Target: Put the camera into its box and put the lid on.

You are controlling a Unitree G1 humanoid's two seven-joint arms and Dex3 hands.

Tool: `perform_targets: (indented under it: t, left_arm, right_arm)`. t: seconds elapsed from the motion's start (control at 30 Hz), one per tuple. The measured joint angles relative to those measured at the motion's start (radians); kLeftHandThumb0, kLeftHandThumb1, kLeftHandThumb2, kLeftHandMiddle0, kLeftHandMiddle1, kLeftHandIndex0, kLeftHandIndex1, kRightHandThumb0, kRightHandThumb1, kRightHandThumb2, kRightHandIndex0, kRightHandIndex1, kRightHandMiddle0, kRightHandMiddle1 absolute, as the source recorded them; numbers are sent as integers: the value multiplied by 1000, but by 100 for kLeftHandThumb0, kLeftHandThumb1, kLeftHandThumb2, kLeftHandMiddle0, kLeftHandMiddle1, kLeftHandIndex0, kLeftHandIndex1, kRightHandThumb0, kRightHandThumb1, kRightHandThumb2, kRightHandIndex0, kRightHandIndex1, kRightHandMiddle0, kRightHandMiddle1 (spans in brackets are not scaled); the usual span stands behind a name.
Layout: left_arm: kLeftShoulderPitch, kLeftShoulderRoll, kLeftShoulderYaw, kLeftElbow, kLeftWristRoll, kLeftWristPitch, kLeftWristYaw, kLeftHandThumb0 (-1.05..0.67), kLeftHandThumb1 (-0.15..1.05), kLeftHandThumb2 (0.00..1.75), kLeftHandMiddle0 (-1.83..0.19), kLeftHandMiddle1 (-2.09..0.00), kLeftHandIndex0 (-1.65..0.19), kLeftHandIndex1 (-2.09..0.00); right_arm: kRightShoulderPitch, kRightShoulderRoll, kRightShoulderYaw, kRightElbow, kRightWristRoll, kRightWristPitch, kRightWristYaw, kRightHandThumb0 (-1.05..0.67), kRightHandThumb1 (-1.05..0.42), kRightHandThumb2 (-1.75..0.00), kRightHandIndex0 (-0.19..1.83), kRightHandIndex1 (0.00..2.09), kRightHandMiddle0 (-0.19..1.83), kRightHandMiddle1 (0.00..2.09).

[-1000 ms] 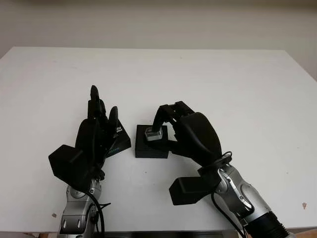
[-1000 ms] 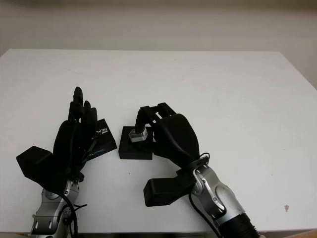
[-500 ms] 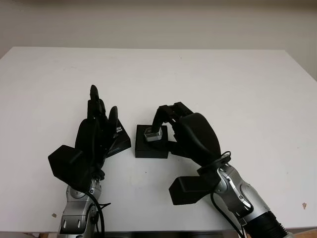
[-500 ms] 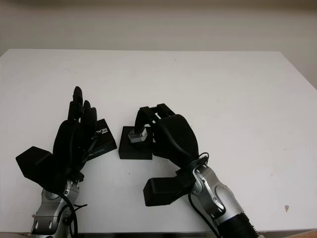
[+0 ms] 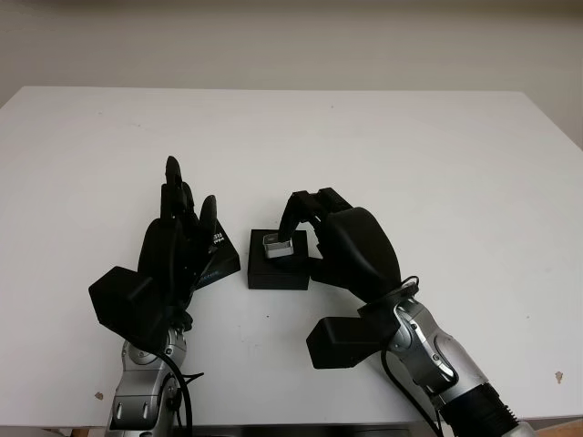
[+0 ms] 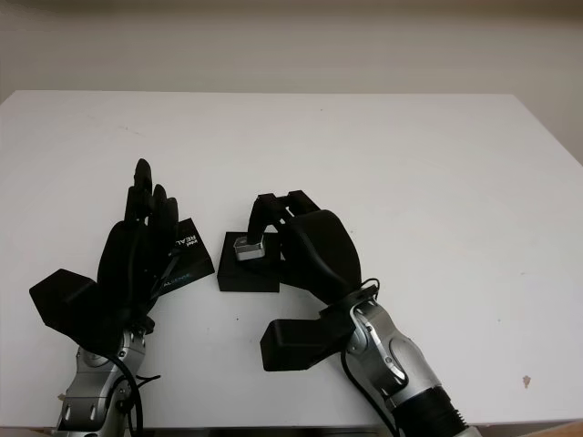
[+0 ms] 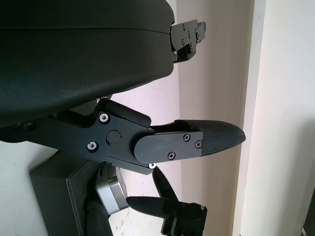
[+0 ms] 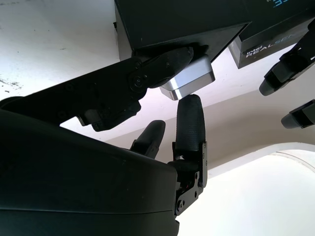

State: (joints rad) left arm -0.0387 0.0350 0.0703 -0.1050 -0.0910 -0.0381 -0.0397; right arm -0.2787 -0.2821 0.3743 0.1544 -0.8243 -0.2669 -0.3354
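A small black box (image 5: 278,271) stands open on the white table (image 5: 392,137) in front of me. My right hand (image 5: 299,228) is shut on the silver camera (image 5: 275,243) and holds it tilted just over the box's top. The right wrist view shows the camera (image 8: 189,77) pinched between the thumb and a finger against the box (image 8: 177,19). The black lid (image 5: 219,257), with white lettering, lies to the left of the box. My left hand (image 5: 178,228) stands open over the lid's left side, fingers pointing away from me.
The table's far edge meets a pale wall (image 5: 291,36). Bare white tabletop stretches behind and to the right of the hands. A small dark speck (image 5: 558,374) marks the near right corner.
My right hand has edged a little to the left with the camera, which now sits more on edge over the box. The left hand and lid have not moved.
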Motion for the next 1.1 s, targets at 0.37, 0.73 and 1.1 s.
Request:
perform_targets:
  t: [0.37, 0.73, 1.1]
  left_arm:
    - [0, 0, 0, 0, -1, -2, -1, -76, 105, 50, 19, 0, 19, 0]
    - [2, 0, 0, 0, -2, -2, -1, -75, 105, 48, 19, 0, 19, 0]
    - [3, -2, 0, 0, -3, -3, 6, -75, 105, 47, 19, 0, 19, 0]
  right_arm:
    - [-4, -10, 0, -4, -24, 10, 0, -31, -97, -5, 25, 78, 28, 178]
    - [-3, -43, 10, -103, -120, 106, 126, -50, -94, -5, 13, 49, 21, 87]
    - [1, -76, 1, -265, -21, 149, 447, -47, -96, -7, -8, 9, 7, 24]
